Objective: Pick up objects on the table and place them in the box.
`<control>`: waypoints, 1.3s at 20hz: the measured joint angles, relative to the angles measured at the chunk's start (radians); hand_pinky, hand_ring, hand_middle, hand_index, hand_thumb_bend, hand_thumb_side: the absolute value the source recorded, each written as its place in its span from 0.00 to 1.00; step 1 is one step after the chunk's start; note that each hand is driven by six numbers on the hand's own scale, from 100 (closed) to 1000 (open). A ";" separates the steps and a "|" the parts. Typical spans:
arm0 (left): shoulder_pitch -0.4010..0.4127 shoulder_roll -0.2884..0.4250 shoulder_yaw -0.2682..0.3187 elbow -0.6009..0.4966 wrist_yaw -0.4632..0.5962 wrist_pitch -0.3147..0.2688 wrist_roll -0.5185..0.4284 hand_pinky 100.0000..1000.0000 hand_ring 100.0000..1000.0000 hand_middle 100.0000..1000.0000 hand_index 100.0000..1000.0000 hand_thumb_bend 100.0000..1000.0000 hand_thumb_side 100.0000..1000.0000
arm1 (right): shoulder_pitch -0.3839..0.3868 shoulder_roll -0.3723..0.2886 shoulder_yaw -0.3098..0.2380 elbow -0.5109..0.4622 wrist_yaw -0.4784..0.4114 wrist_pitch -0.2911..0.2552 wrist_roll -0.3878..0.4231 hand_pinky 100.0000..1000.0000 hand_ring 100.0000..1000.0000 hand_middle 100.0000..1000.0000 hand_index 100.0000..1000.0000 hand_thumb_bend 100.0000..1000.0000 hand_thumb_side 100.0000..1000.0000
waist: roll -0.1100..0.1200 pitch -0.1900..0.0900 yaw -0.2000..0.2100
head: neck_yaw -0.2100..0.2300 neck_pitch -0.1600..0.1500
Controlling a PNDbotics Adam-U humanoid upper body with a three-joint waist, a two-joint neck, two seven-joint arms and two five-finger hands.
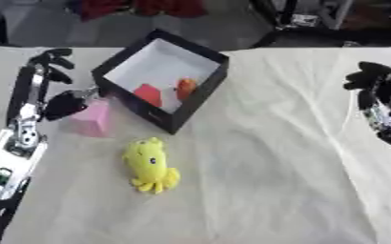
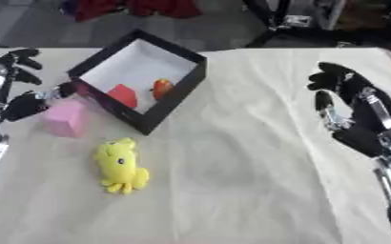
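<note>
A black box [image 1: 200, 97] with a white floor stands at the table's back left; a red block [image 1: 149, 94] and an orange thing [image 1: 185, 87] lie inside. A pink block [image 1: 91, 119] sits just left of the box's near wall. My left hand [image 1: 58, 81] hovers over the pink block's left side, fingers spread, thumb close to the block's top; I cannot tell if it touches. A yellow plush octopus [image 1: 151, 165] lies in front of the box. My right hand [image 2: 341, 95] hangs open at the far right, fingers spread, holding nothing.
A cream cloth [image 1: 265, 162] with wrinkles covers the table. Dark chair legs and red fabric show on the floor beyond the far edge. My left forearm [image 1: 11, 152] runs along the table's left side.
</note>
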 measured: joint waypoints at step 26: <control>-0.289 0.202 -0.362 0.611 -0.294 -0.347 -0.395 0.81 0.78 0.76 0.89 0.53 0.14 | 0.212 0.056 -0.023 -0.180 0.015 0.027 -0.026 0.88 0.72 0.68 0.88 0.00 0.45 | 0.012 -0.031 -0.038 | 0.020 0.000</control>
